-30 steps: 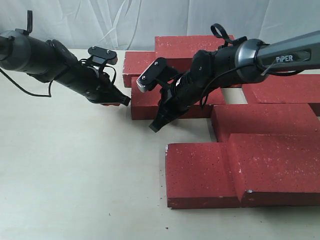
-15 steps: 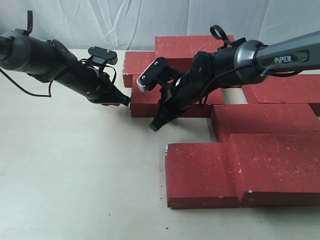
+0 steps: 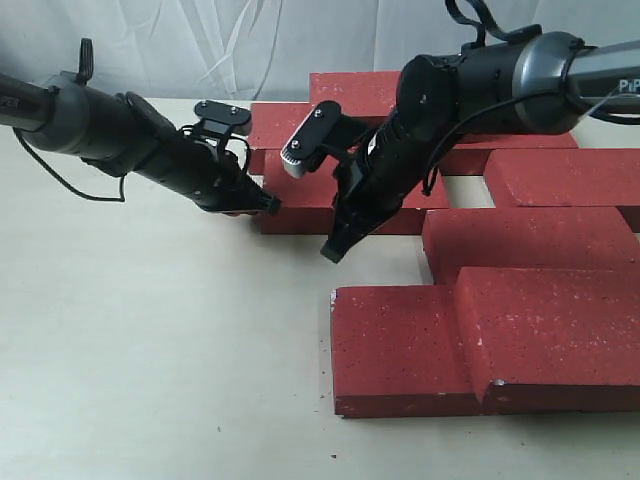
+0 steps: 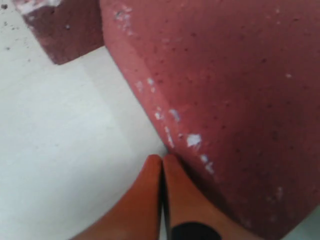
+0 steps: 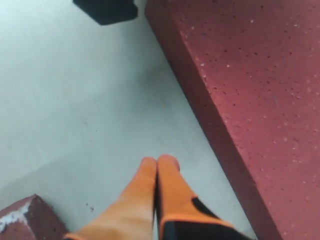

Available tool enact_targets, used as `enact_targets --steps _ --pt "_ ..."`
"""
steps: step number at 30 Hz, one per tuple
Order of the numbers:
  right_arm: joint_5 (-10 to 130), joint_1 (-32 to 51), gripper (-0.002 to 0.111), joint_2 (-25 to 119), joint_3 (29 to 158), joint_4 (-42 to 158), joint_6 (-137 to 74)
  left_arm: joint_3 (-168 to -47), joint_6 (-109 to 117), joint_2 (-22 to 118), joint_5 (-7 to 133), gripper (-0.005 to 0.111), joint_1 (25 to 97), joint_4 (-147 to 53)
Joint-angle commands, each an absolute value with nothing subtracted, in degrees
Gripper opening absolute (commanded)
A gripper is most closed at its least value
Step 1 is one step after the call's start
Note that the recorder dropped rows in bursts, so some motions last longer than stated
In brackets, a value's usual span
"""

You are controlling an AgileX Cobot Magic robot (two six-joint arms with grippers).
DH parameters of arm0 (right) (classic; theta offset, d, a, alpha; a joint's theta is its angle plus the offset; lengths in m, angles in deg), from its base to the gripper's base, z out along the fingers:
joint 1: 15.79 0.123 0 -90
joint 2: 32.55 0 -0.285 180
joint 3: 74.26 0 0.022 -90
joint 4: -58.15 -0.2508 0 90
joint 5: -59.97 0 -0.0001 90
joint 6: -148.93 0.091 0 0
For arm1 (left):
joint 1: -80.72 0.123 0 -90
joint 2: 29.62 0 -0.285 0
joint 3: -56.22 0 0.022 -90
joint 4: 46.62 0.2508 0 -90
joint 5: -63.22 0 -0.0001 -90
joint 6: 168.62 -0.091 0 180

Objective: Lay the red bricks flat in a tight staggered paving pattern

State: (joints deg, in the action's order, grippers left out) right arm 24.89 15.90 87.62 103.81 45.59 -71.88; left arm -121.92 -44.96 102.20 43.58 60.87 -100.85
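Note:
Several dark-red bricks lie flat on the pale table. One brick (image 3: 300, 205) sits in the middle; my left gripper (image 3: 270, 205) is shut, its tip touching that brick's left end. In the left wrist view the shut orange fingers (image 4: 161, 161) press against the brick's chipped edge (image 4: 210, 100). My right gripper (image 3: 332, 252) is shut and empty, its tip just in front of the same brick, raised above the table. The right wrist view shows its fingertips (image 5: 159, 162) over bare table beside a brick's (image 5: 250, 90) long edge. Two bricks (image 3: 400, 350) (image 3: 550, 340) lie at the front right.
More bricks (image 3: 370, 90) (image 3: 560, 175) (image 3: 530, 235) lie at the back and right with gaps between them. A white cloth backdrop (image 3: 250, 40) hangs behind. Another brick's corner (image 4: 65, 30) shows in the left wrist view. Bare table (image 3: 150, 350) spreads to the left and front.
The left gripper has moved right, up to the middle brick's left end. The right arm has shifted right and risen a little, its tip now nearer the front bricks.

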Motion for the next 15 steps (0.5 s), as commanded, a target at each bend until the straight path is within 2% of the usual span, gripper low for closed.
enact_targets --steps 1,15 --pt "24.1 15.6 -0.001 86.0 103.8 51.5 -66.2 -122.3 -45.8 102.1 44.7 0.000 59.2 -101.7" --pt "23.0 15.6 -0.001 85.1 103.8 58.2 -59.4 -122.7 -46.3 103.8 49.4 0.000 57.0 -102.3"
